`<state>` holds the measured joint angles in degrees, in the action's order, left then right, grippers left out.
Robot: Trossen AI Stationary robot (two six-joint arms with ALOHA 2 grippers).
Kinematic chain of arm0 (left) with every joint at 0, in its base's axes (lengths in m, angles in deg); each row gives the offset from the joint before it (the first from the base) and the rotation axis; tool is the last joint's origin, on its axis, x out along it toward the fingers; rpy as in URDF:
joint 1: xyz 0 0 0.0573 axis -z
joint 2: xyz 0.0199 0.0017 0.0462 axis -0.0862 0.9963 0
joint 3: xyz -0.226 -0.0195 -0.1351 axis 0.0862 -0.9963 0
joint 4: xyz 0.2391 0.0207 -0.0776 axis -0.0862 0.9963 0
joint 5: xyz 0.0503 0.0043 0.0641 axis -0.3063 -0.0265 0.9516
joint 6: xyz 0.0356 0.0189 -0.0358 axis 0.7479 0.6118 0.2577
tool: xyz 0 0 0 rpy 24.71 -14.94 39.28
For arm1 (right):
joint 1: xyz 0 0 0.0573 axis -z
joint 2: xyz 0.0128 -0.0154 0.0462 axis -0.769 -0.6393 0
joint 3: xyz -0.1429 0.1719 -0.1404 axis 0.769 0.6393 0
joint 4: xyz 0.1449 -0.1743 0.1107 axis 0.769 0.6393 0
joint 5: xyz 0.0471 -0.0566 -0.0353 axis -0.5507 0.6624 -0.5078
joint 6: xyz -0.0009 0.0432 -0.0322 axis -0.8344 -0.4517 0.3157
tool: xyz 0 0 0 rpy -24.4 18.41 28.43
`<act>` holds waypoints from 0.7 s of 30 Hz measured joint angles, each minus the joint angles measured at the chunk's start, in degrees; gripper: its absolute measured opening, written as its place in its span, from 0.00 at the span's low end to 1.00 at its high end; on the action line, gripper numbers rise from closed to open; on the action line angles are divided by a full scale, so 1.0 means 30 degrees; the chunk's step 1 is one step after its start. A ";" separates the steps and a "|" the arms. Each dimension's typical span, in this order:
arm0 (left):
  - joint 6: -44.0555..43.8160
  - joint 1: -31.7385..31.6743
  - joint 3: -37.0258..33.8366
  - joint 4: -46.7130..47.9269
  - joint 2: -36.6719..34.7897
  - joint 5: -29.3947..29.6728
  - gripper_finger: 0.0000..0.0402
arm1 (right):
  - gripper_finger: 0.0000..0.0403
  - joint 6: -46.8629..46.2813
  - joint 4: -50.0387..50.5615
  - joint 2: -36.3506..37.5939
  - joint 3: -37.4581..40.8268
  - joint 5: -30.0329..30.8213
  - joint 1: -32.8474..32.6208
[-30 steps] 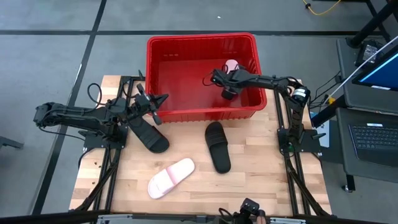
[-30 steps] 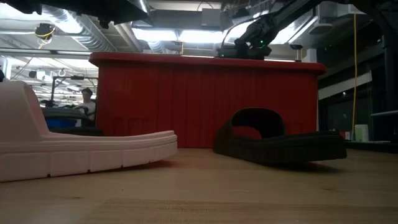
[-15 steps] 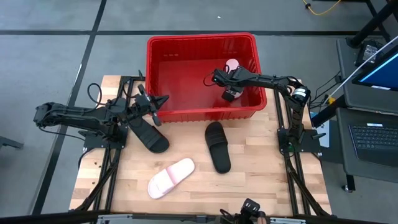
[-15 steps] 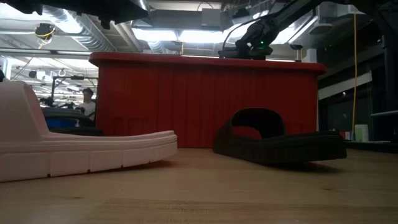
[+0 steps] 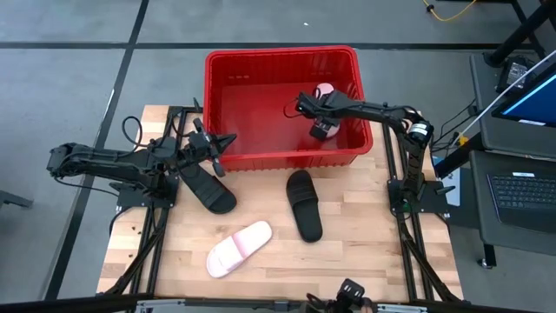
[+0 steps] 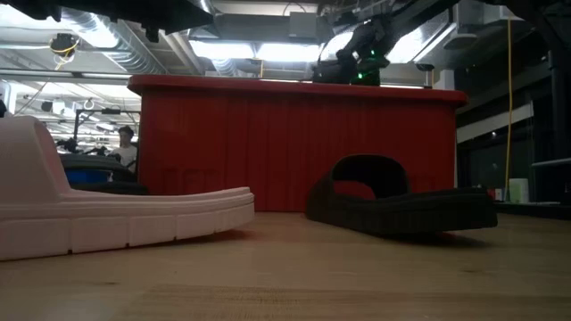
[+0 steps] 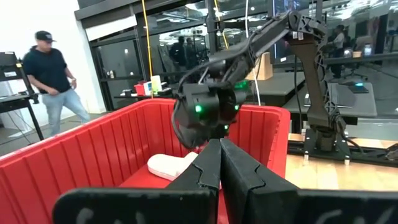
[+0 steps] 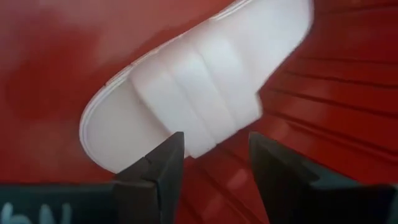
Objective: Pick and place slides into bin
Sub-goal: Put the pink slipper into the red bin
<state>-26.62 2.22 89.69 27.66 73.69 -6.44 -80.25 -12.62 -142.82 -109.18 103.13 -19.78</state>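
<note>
The red bin [image 5: 280, 59] stands at the table's far edge. One pale pink slide [image 8: 199, 93] lies sole-down on its floor, in the far right corner [image 5: 323, 89]. My right gripper [image 8: 214, 155] hangs open just over that slide's strap and points steeply down into the bin [image 5: 321, 129]; its fingers touch nothing. My left gripper [image 5: 228, 139] is shut and empty, held level above the bin's near left corner. On the table lie two black slides [image 5: 208, 189] [image 5: 304, 204] and a second pink slide [image 5: 239, 248].
The bin's ribbed right wall [image 8: 348, 106] rises close beside my right gripper. In the low view the pink slide [image 6: 125, 214] and a black slide [image 6: 401, 201] lie in front of the bin [image 6: 294, 143]. A person [image 7: 53, 78] walks in the room beyond the table.
My right gripper has tipped and lifted a little over the pink slide in the bin and has stayed open. The slide has stayed where it lies.
</note>
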 joint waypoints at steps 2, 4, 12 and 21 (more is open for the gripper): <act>0.0016 0.0000 0.0006 0.0000 0.0000 0.0000 0.00 | 0.44 -0.0031 0.0447 0.0000 -0.0904 0.0000 0.0000; 0.0051 0.0000 0.0000 0.0000 0.0000 0.0000 0.00 | 0.44 -0.0018 0.1183 0.0000 -0.1893 -0.0078 0.0000; 0.0618 -0.0003 0.0000 0.0000 -0.0007 0.0003 0.00 | 0.39 0.0663 0.2833 0.0007 -0.5134 -0.0130 -0.0111; 0.1056 -0.0004 0.0000 0.0007 -0.0425 -0.2130 0.00 | 0.06 0.0070 0.4797 0.0007 -0.7936 -0.0132 -0.1437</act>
<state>-23.45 2.21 89.69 27.68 72.42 -12.83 -80.04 1.77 -142.80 -132.99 102.74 -24.09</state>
